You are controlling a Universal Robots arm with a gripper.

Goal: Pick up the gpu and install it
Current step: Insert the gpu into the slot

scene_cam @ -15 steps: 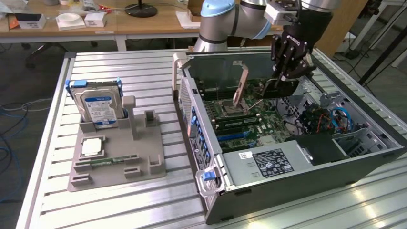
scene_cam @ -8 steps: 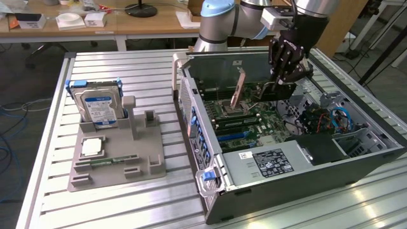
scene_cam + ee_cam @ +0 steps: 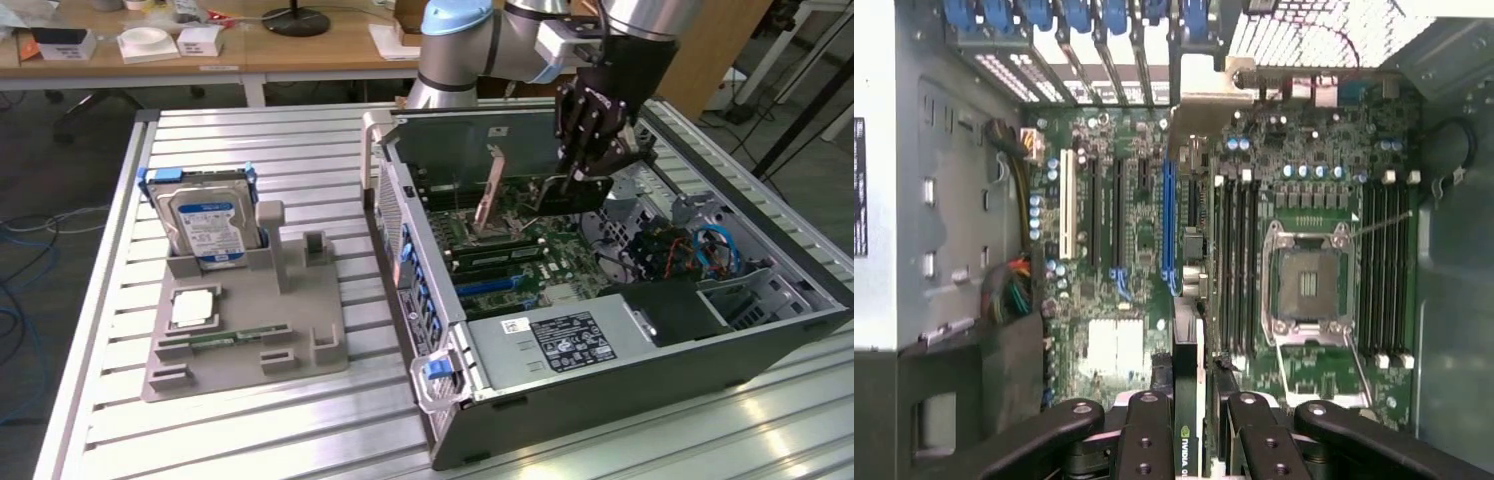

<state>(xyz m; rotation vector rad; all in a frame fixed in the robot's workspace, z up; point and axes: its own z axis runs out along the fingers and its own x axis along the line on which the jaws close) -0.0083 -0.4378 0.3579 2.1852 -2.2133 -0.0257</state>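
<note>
The tool is clamped on the gpu, held on edge above the motherboard, long axis parallel to the blue slot, with a green Nvidia mark on its edge. The open case lies on a ribbed metal surface. In the exterior view a hard drive stands at its nine o'clock and wooden desks at twelve.

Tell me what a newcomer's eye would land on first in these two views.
First comes the open computer case, lying on its side at the exterior view's right with its motherboard exposed. Above that board, the arm's fingers grip the gpu edge-down. At the exterior view's left, a blue-labelled hard drive stands upright in a grey holder.
</note>
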